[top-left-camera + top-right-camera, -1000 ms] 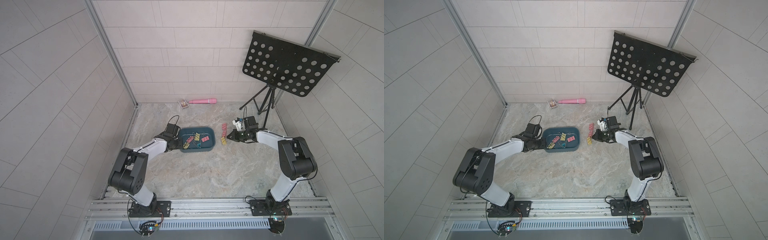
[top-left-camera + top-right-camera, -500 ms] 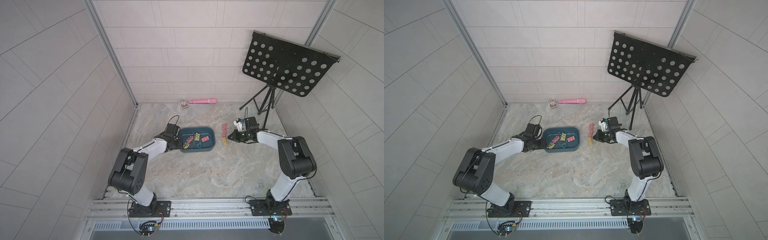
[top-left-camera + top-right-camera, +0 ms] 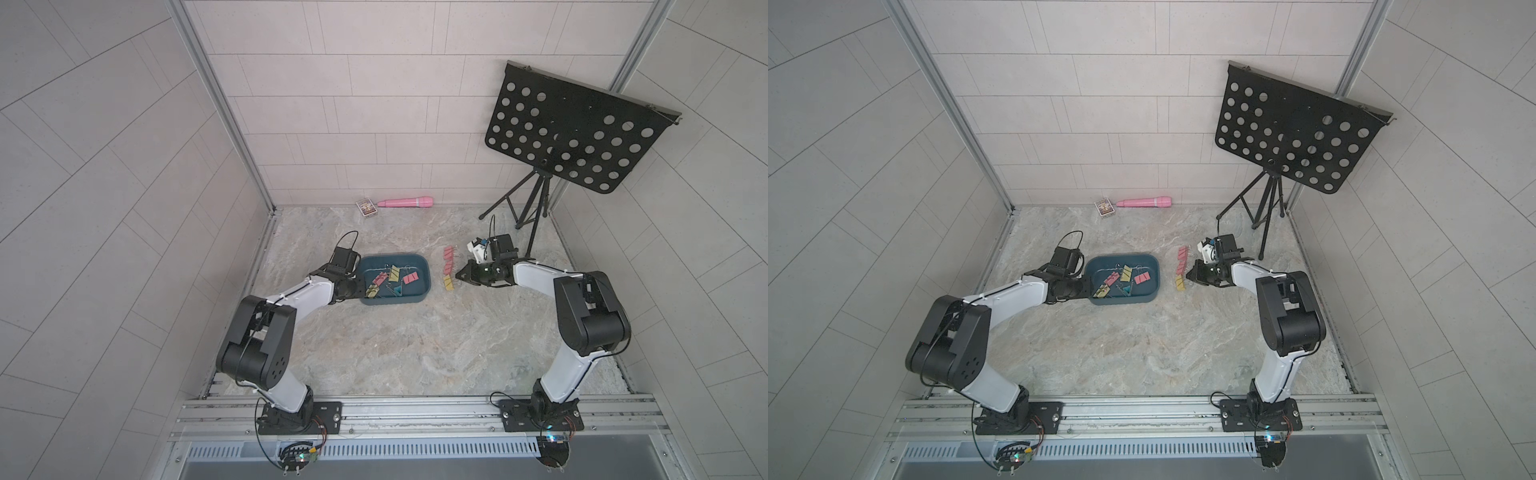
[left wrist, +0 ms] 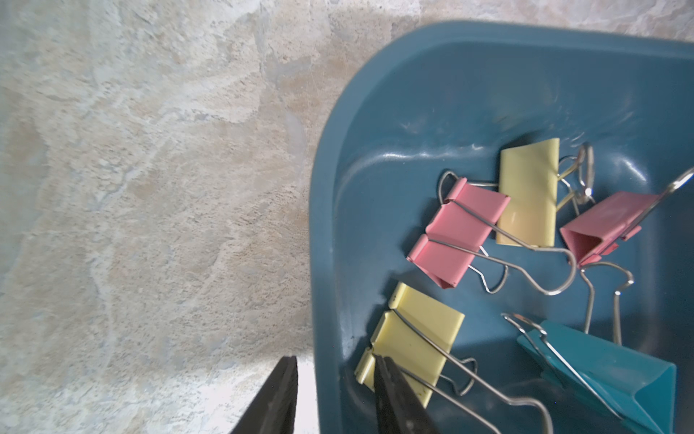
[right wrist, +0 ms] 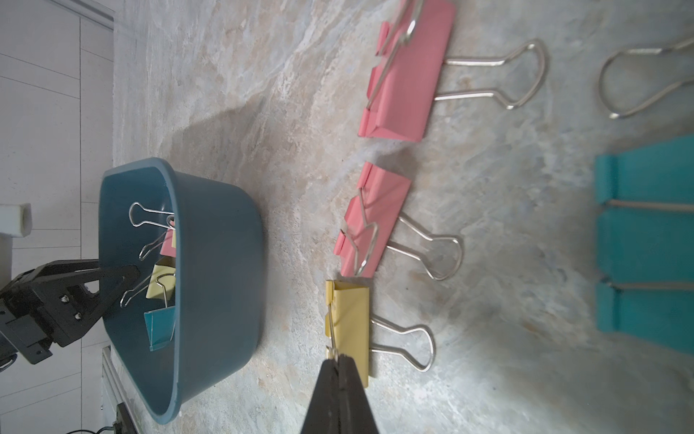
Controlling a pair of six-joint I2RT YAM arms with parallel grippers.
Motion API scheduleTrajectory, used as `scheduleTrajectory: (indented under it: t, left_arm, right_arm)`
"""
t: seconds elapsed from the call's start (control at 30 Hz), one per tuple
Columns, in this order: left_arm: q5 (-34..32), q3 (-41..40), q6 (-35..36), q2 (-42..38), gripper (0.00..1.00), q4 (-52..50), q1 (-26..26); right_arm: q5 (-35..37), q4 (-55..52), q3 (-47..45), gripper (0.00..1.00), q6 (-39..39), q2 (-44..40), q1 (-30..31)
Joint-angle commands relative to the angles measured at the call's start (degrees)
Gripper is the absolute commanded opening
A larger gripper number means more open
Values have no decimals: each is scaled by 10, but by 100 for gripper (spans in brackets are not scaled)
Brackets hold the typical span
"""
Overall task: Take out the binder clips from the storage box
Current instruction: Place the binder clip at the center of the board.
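- At the right tool [image 5: 339, 362]: shut tight on the thin silver wire loop of a yellow metal folding clip [image 5: 349, 323] lying flat on the grey stone-look bench [image 3: 415, 353].
- Could drag that clip along if pulled back before opening. Could also knock the near pink metal clip [image 5: 375, 221] just beside it and spoil the neat row.
- A bit further out, more clips already on the bench: a far pink metal clip [image 5: 409, 71] in the same row, off to the side of the dark teal plastic tub [image 5: 218, 282], and a teal metal clip [image 5: 649, 244] close under the wrist.
- Might get swept aside by a low reach over them toward the tub. Safer to go high.
- Over at the left tool [image 4: 335, 359]: open astride the tub's side wall, one half inside and one half outside. Inside half right over a second yellow clip [image 4: 413, 345].
- Could tip the tub and spill everything if shut on the wall and lifted. Could let the light tub slide away if gripped and let go too soon.
- Left inside the tub: a little heap of pastel metal clips [image 4: 456, 233], pink, yellow and teal, with wire loops crossing each other.
- Hard to pull out just one. Could bring up two hooked together, then drop one on the way.
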Motion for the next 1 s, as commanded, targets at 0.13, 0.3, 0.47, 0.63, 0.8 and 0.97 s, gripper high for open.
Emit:
scheduleTrajectory:
  t: [0.13, 0.3, 0.47, 0.63, 0.8, 0.97]
  left_arm:
    - [-5, -7, -1, 1, 42, -13, 3]
    - [-6, -8, -1, -2, 42, -13, 3]
    - [-7, -9, 0, -3, 42, -13, 4]
    - [-6, -9, -1, -4, 42, -12, 3]
    - [-4, -8, -1, -5, 42, -11, 4]
    - [-3, -9, -2, -5, 42, -10, 4]
  right_arm:
    - [-2, 1, -5, 11, 0, 4, -2]
    - [7, -19, 4, 23, -9, -12, -5]
    - [39, -99, 50, 28, -52, -47, -7]
    - [59, -154, 104, 30, -73, -76, 6]
    - [68, -174, 151, 31, -89, -79, 55]
    - [70, -179, 193, 31, -98, -43, 111]
